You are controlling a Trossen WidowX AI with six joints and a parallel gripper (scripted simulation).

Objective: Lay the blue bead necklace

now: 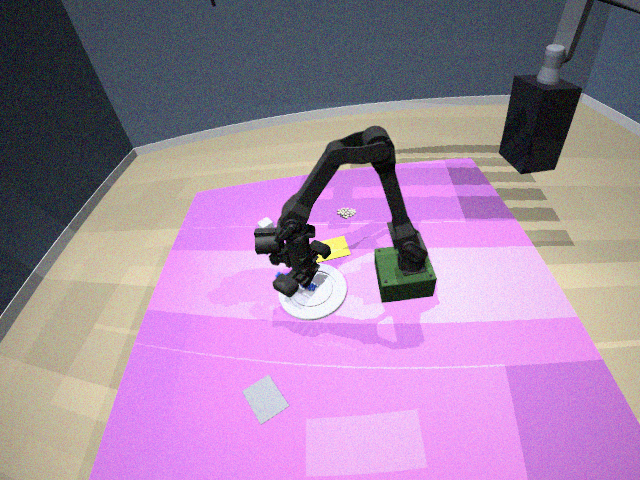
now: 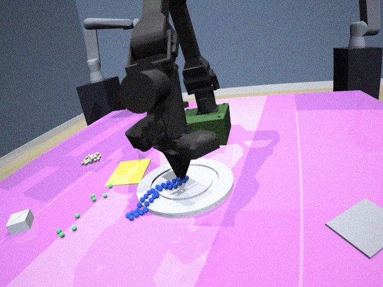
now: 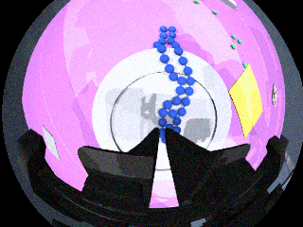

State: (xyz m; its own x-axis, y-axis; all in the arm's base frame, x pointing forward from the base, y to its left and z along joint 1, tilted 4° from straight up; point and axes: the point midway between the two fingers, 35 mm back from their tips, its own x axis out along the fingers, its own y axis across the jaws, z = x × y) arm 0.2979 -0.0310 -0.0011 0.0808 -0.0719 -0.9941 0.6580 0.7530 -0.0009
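Observation:
The round white bead board (image 1: 338,289) (image 2: 224,182) (image 3: 106,95) lies on the pink table, with a thin circular groove. The blue bead necklace (image 1: 312,287) (image 2: 169,186) (image 3: 169,68) is bunched in a long narrow double strand. It runs from inside the groove ring across the groove and rim, and its far end lies on the table off the board. My gripper (image 1: 308,282) (image 2: 183,177) (image 3: 161,131) points down, low over the middle of the board, shut on the necklace's near end. The fingers hide the held beads in part.
A yellow sheet (image 1: 336,248) (image 2: 128,173) (image 3: 246,101) lies beside the board. Several loose green beads (image 2: 77,216), a white block (image 1: 265,222) (image 2: 20,221) and a pile of cream beads (image 1: 346,212) (image 2: 91,158) lie farther off. A grey tile (image 1: 265,398) (image 2: 360,226) lies on the other side.

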